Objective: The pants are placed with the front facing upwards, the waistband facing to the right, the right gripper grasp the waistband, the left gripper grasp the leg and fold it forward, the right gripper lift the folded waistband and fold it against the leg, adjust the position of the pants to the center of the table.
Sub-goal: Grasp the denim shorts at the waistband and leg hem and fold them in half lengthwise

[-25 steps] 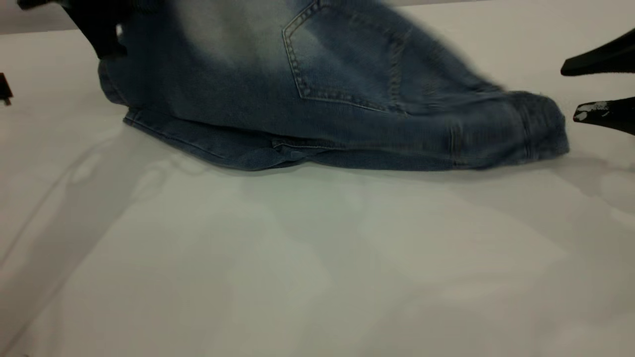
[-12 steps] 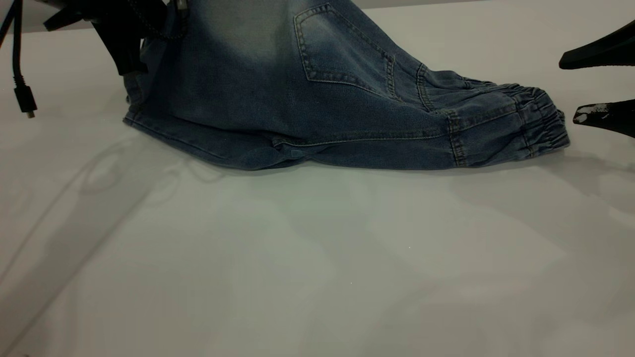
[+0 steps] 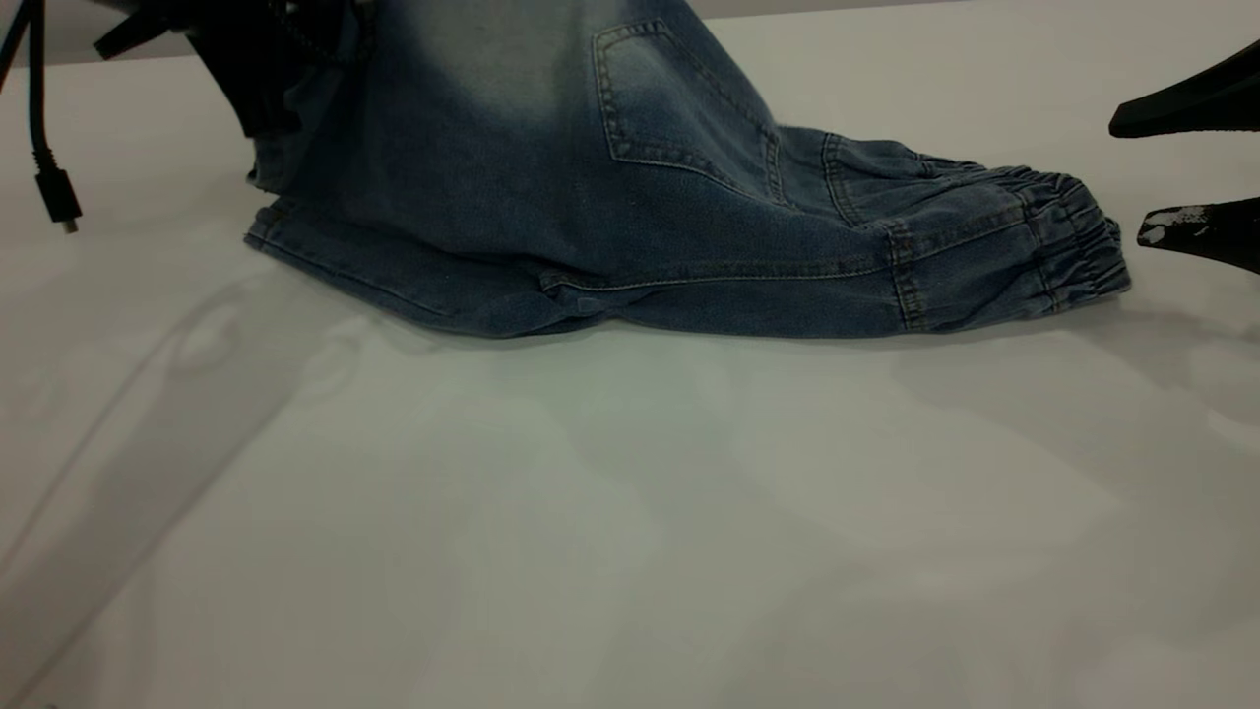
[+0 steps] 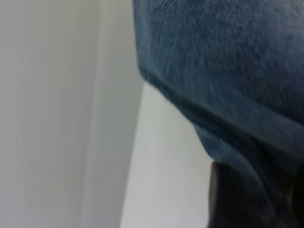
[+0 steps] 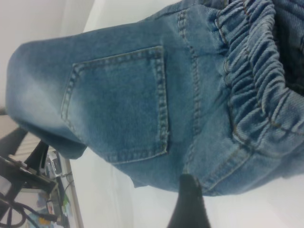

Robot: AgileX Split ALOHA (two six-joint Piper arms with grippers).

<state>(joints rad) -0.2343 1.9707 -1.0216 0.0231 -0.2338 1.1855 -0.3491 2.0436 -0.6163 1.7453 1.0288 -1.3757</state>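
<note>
Soft, limp denim pants (image 3: 630,217) drape across the far table (image 3: 630,512), leg lifted in the clamped left gripper (image 3: 258,103); the wide-open right gripper (image 3: 1147,182) waits beside the thick ruched waistband (image 3: 1068,246), likely the firmest hold.

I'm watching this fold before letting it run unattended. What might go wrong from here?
The left claw holds one leg of the pants raised, so the denim may slip from its grip and drop short, leaving a crooked fold.

The right claw is open beside the waistband, not gripping it, so pulling the leg could drag the whole garment across the table.
</note>
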